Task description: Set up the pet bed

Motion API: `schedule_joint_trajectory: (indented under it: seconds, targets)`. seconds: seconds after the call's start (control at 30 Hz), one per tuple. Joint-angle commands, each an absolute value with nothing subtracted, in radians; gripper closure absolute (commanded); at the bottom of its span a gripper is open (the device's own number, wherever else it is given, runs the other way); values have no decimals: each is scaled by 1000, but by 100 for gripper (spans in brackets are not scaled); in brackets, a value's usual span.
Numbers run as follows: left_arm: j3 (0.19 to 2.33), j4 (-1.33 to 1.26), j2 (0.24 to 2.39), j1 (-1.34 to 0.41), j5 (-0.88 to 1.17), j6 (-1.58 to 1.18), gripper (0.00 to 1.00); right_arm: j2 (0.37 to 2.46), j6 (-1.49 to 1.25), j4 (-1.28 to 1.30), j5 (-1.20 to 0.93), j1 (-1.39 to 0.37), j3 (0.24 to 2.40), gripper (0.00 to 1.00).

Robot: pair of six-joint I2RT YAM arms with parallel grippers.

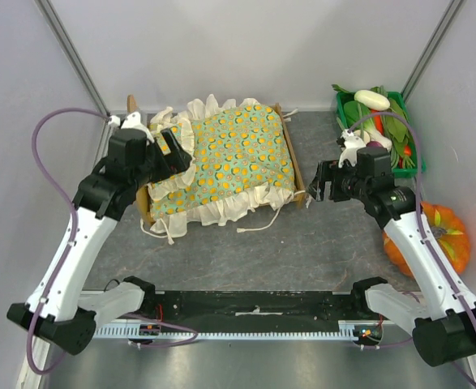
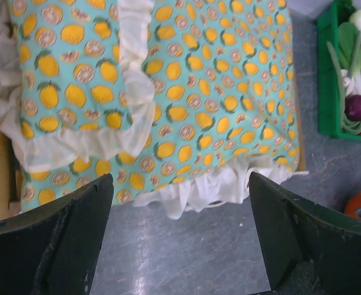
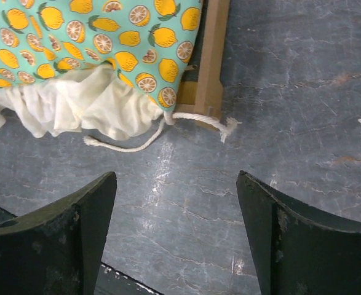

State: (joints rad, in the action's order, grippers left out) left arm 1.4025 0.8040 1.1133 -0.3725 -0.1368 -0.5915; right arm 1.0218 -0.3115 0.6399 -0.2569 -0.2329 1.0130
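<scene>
Pet bed (image 1: pixel 295 168) sat rear-centre on table (image 1: pixel 302 259), cushion (image 1: pixel 238 154) and pillow (image 2: pixel 69 80) laid in it; left gripper (image 2: pixel 180 206) and right gripper (image 3: pixel 177 206) both gaped wide, holding nothing; dressing looked finished, next likely withdrawing arms clear

Your table (image 1: pixel 302 251) is dark grey, stone-look, w/ pale scuffs. Directly on it: the pet bed (image 1: pixel 293 166), left of centre toward the back. Only its wood ends show, the rest is under a citrus-print cushion (image 1: pixel 238 154). The cushion's cream frill (image 1: pixel 213 212) spills over the bed's front edge, and a white cord (image 1: pixel 262 228) trails on the tabletop nr the bed's right front corner. Back-right corner: green crate (image 1: pixel 340 109) of veg. Right edge — an orange pumpkin (image 1: pixel 452 235). A black base plate (image 1: pixel 254 304) runs along the near edge.
</scene>
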Motion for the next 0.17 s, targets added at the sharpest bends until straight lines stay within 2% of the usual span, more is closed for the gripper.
schedule_joint_trajectory:
  seconds: [0.0, 0.13]
  targets:
    - [1313, 756, 979, -376, -132, -566, 3, 988, -345, 555, -192, -235, 988, 13]
    - [1281, 776, 879, -376, -196, -551, 3, 979, -367, 520, -172, -235, 966, 6]
